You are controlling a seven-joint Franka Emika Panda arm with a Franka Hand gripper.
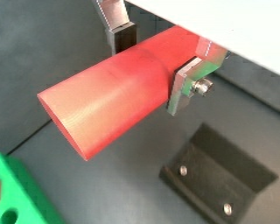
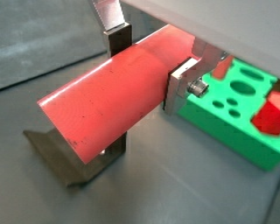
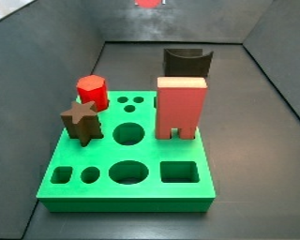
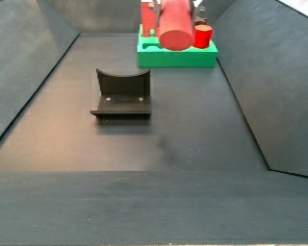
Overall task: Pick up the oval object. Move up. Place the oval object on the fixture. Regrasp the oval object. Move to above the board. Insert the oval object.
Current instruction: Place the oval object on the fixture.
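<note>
No text, label, brand, number or sign can be read in any view. The gripper (image 1: 154, 54), clamped on the oval object (image 1: 108, 96) above the grey floor, carries no marking. The board (image 3: 127, 155) and fixture (image 4: 120, 94) are plain too.

Opposed side cams; wrist cams close

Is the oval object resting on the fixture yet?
Apart. In a side view the gripper holds the oval object high above the floor, clear of the fixture.

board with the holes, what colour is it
Bright green board, clearest in a side view.
</note>
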